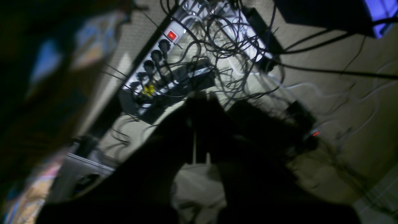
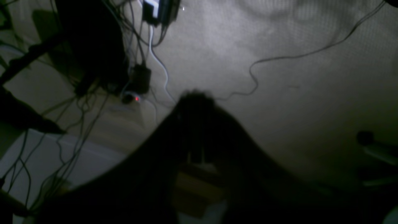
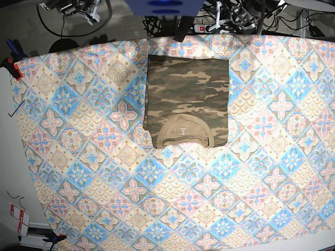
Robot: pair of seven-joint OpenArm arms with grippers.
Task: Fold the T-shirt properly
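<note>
A: Where is the T-shirt (image 3: 187,100)?

B: On the tablecloth (image 3: 94,157), near the table's far edge, about midway along it. It lies as a neat rectangle, tan collar towards the near edge, its slightly longer side running far to near.

A: How would it handle?

B: Soft, light and limp, I'd judge; best pinched at its corners or along a folded edge.

A: The grippers?

B: Both hang off the table over floor cables. The left gripper (image 1: 199,130) and right gripper (image 2: 196,130) have their fingers together, holding nothing.
</note>
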